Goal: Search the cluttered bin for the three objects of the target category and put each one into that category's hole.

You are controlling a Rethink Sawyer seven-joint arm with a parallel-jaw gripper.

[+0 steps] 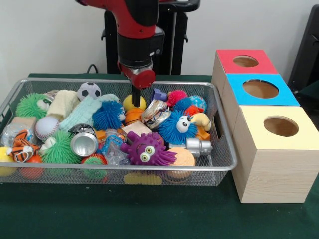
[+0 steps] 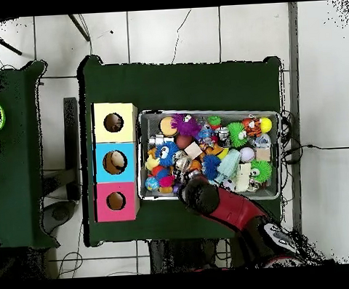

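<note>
The silver mesh bin [image 1: 219,167] stands on the green table, full of toys; it also shows in the overhead view [image 2: 276,116]. My gripper [image 1: 135,97] hangs from the red and black arm at the bin's far side, low over a yellow ball [image 1: 141,102] and an orange ball [image 1: 132,115]. In the overhead view the arm's wrist [image 2: 200,195] hides it. A clear, crumpled plastic bottle with a blue label lies in the middle of the clutter. The hole [image 1: 280,126] in the pale yellow box top is dark and open, and also shows from overhead [image 2: 114,123].
A blue-topped box [image 1: 260,88] and a red-topped box [image 1: 245,61] stand behind the yellow one, right of the bin. In the bin lie a purple monster toy [image 1: 145,148], a blue furry toy [image 1: 177,127], a silver can [image 1: 83,143], a striped tiger [image 1: 21,147] and green pom balls [image 1: 31,104].
</note>
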